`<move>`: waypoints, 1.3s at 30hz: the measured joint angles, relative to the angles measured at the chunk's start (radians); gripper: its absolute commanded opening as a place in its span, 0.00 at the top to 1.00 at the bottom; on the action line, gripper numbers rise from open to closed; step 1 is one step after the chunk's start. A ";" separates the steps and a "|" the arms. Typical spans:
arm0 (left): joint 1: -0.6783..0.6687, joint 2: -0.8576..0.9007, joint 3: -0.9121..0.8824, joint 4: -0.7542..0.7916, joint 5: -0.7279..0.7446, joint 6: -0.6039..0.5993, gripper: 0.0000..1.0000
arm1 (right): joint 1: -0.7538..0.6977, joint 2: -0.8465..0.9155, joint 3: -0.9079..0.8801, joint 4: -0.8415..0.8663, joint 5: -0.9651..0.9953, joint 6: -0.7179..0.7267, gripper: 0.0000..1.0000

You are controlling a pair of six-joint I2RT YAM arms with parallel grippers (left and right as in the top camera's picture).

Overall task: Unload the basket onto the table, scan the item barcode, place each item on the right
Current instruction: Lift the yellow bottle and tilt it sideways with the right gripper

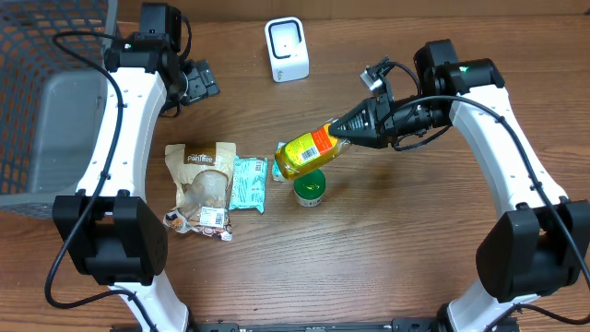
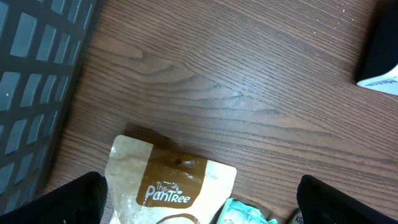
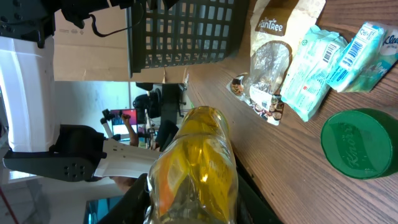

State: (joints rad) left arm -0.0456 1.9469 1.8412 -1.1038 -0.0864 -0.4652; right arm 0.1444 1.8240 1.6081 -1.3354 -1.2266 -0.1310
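Two arms worked over the wooden surface (image 1: pixel 387 267), and only the right one carried anything. The dark mesh basket (image 1: pixel 37 55) filled the left edge and played no part. The left claw (image 1: pixel 203 83) was parked near it, jaws spread wide, holding nothing. The Pantree pouch (image 1: pixel 203 175) lay flat at centre-left, untouched.

The task item was the yellow bottle (image 1: pixel 304 154). The right claw (image 1: pixel 346 129) was clamped on its neck end, and it looked lifted clear of the surface near the middle. Its long axis ran out from that claw toward lower left in the overhead view, base leading.

The white scanner (image 1: pixel 287 49) stood at the far edge, up and slightly left of the bottle and well apart from it. It sat off to the side of the bottle's axis, not in line with it. Both claws were about equally near the scanner, but only the right one had the item. My read is that the next move needs a carry toward the scanner plus a roll about that axis to face the code at the window.

The teal tissue pack (image 1: pixel 247 182) lay between the pouch and the green lid (image 1: pixel 311 189), and the lid sat just under the bottle's base.

Bottle look:
- It was clear plastic with yellow liquid inside, glossy in the right wrist view.
- An orange-red label (image 1: pixel 320 140) with a pale patch faced up near the neck.
- That patch was the barcode.
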 measured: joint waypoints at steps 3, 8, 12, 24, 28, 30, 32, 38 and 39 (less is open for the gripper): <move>0.000 0.000 0.000 0.000 0.000 0.000 0.00 | 0.000 0.000 0.000 0.000 0.000 0.000 0.85; 0.000 0.000 0.000 0.000 0.000 0.000 0.00 | 0.000 0.000 0.000 0.000 0.000 0.000 0.85; 0.000 0.000 0.000 0.000 0.000 0.000 0.00 | 0.000 0.000 0.000 0.000 0.000 0.000 0.85; 0.000 0.000 0.000 0.000 0.000 0.000 0.00 | 0.000 0.000 0.000 0.058 0.046 0.000 0.85; 0.000 0.000 0.000 0.000 0.000 0.000 0.01 | 0.000 0.000 0.000 0.081 0.079 0.000 0.85; 0.000 0.000 0.000 0.000 0.000 0.000 0.00 | 0.000 0.000 0.000 0.092 0.097 0.000 0.85; 0.000 0.000 0.000 0.000 0.000 0.000 0.00 | 0.000 0.000 0.000 0.097 0.109 0.000 0.87; 0.000 0.000 0.000 0.000 0.000 0.000 0.00 | 0.000 0.000 0.000 0.125 0.162 0.000 0.90; 0.000 0.000 0.000 0.000 0.000 0.000 0.00 | 0.000 0.000 0.000 0.128 0.172 0.000 0.90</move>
State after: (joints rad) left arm -0.0456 1.9469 1.8412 -1.1038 -0.0864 -0.4652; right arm 0.1444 1.8240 1.6081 -1.2072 -1.0542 -0.1310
